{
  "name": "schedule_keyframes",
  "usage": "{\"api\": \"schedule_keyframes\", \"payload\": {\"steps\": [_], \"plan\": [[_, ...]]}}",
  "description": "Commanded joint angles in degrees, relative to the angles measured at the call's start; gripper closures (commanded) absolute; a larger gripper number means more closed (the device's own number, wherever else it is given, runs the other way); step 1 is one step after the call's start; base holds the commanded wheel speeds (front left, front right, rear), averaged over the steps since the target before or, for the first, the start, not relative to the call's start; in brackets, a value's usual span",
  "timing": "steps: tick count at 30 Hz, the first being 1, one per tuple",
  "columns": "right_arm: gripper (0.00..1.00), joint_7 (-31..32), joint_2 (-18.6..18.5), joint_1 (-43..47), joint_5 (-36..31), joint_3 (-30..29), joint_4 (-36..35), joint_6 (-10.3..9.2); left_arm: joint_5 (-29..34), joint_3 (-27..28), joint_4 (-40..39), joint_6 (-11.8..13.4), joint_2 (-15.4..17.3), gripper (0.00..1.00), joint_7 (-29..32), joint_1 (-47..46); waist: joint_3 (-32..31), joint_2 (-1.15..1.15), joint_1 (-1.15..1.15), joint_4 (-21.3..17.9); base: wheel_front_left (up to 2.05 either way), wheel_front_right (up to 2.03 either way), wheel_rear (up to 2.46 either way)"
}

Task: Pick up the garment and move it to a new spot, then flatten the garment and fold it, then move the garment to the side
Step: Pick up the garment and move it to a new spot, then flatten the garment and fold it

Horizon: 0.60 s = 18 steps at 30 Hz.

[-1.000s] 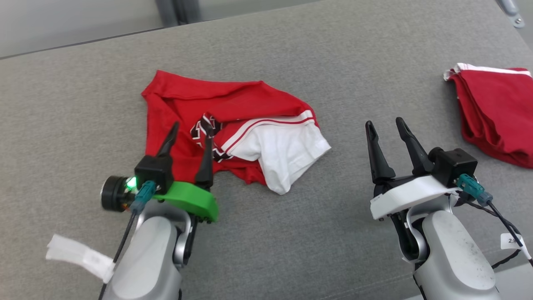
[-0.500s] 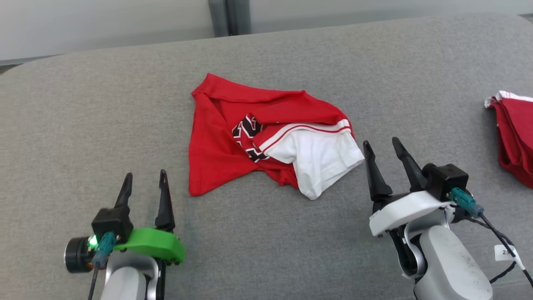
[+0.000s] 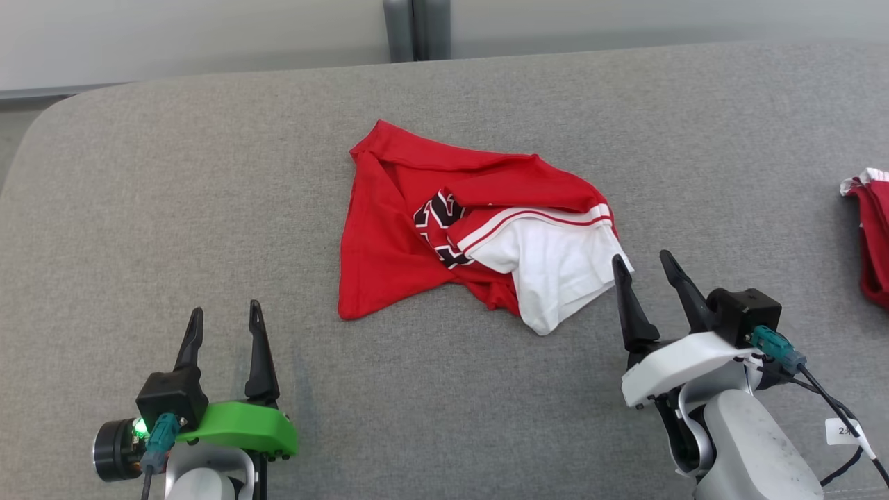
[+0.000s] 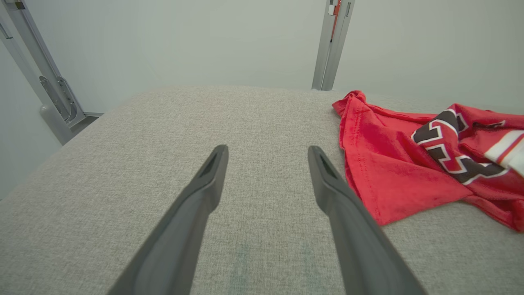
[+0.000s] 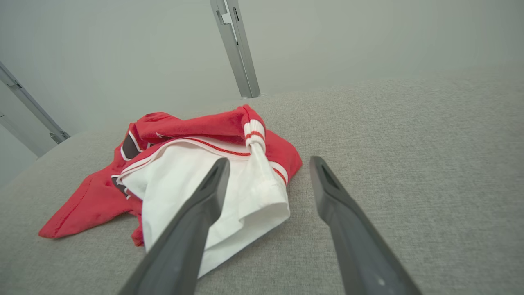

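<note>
**Bench** (image 3: pixel 173 208): grey woven padded top with a rounded far-left corner. A pale wall and an upright metal post (image 3: pixel 415 28) stand behind it.

**Garment** (image 3: pixel 417 278): red jersey, crumpled, unfolded, lying loose near the middle of the bench.
- One red corner points toward the near left.
- A black-and-white printed patch shows at the centre.
- A white panel (image 3: pixel 555 278) with red-striped trim is folded over on the right side.
- It also shows at the right of the left wrist view (image 4: pixel 380 172) and at centre-left of the right wrist view (image 5: pixel 254 192).

**Second garment** (image 3: pixel 874 236): red with white trim, at the far right edge of the bench, well apart from the first and cut off by the frame.

**Left gripper** (image 3: pixel 226 309): near left, green mount. Its fingers are spread wide and hold nothing. It is over bare bench, to the left of the jersey's near corner and clear of it (image 4: pixel 268 148).

**Right gripper** (image 3: pixel 642 257): near right, white mount. Its fingers are spread wide and hold nothing (image 5: pixel 269 159). Its left finger lies across the white panel's right edge, and whether they touch cannot be told. Its right finger is over bare bench.
</note>
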Motion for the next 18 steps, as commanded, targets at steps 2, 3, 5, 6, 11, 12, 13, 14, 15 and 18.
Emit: {"api": "schedule_keyframes", "payload": {"steps": [2,3,5,6,11,12,13,14,15,18], "plan": [[0.0,-0.16,-0.1,-0.83,-0.16,-0.23,0.64,-0.08,-0.44,-0.28,-0.26,0.07,0.2,0.0,0.02,-1.25,0.86,0.0,0.0,0.86,0.0,0.0,0.0],[0.0,-0.16,-0.07,-0.96,-0.46,-0.32,1.15,-0.08,-0.46,-0.45,-0.12,0.11,0.21,0.0,0.02,-1.29,1.07,0.0,0.0,1.17,0.0,0.0,0.0],[0.0,-0.16,-0.09,-1.34,-0.81,-0.71,1.75,-0.08,-0.52,-0.84,-0.13,0.12,0.2,0.0,0.02,-1.47,1.54,0.0,0.0,1.71,0.0,0.0,0.0],[0.0,-0.16,-0.1,-1.45,-0.72,-0.93,2.26,-0.08,-0.51,-0.97,-0.13,0.16,0.2,0.0,0.02,-1.55,1.77,0.0,0.0,1.95,0.0,0.0,0.0],[0.0,-0.16,-0.09,-2.63,-1.28,-1.79,4.69,-0.08,-0.37,-0.98,0.21,0.06,0.2,0.0,0.02,-1.84,2.69,0.0,0.0,2.89,0.0,0.0,0.0],[0.0,-0.16,-0.09,-2.77,-1.27,-1.93,5.16,-0.08,-0.37,-1.02,0.23,-0.02,0.2,0.0,0.02,-1.9,2.86,0.0,0.0,3.05,0.0,0.0,0.0],[0.08,-0.16,-0.09,-2.95,-1.21,-1.97,5.3,-0.08,-0.36,-1.07,0.23,-0.06,0.2,0.0,0.02,-1.97,2.98,0.0,0.0,3.15,0.0,0.0,0.0],[0.24,-0.16,-0.09,-3.04,-1.04,-1.91,5.48,-0.08,-0.36,-1.13,0.17,-0.05,0.2,0.0,0.02,-2.04,3.13,0.0,0.0,3.27,0.0,0.0,0.0],[0.54,-0.16,-0.09,-3.11,-0.92,-1.94,5.55,-0.08,-0.35,-1.19,0.13,-0.02,0.2,0.0,0.02,-2.06,3.25,0.0,0.0,3.34,0.0,0.0,0.0],[1.0,-0.16,-0.09,-3.29,-0.6,-2.05,5.74,-0.08,0.99,-1.94,-0.07,-0.33,0.2,0.0,0.02,-2.53,3.74,0.0,0.0,3.46,0.0,0.0,0.0]]}}
